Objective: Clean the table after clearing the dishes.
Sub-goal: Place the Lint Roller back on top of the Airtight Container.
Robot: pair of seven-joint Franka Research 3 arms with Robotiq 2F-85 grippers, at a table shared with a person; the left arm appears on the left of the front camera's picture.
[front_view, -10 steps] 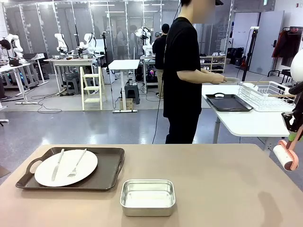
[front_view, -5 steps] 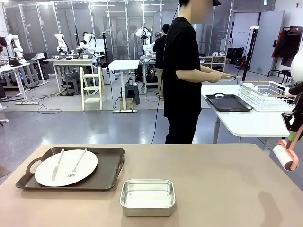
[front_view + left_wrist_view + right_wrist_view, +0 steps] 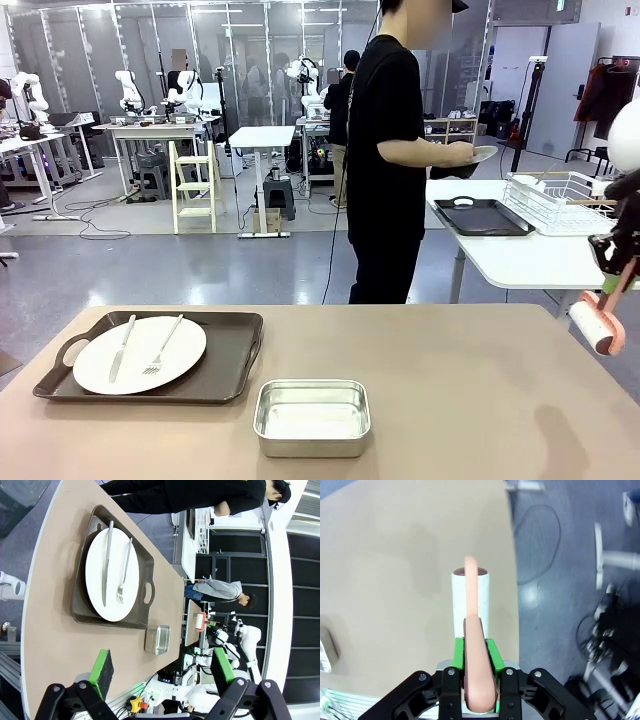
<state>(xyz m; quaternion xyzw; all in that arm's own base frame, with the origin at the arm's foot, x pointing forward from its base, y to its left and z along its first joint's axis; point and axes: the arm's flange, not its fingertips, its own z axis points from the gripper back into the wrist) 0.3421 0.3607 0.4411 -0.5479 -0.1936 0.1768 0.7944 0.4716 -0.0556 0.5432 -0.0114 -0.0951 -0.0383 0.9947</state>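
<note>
With my right gripper (image 3: 475, 652) pinching the roller (image 3: 470, 600), I'd lower it flat onto the table (image 3: 395, 580) at 3 o'clock.

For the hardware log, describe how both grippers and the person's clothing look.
The left gripper has black linked fingers with round silver bolts and rectangular green pads. The right gripper is built alike: black links, silver bolts, green pads. Its arm is white and rounded. The person wears a black short-sleeved T-shirt and black trousers.
</note>
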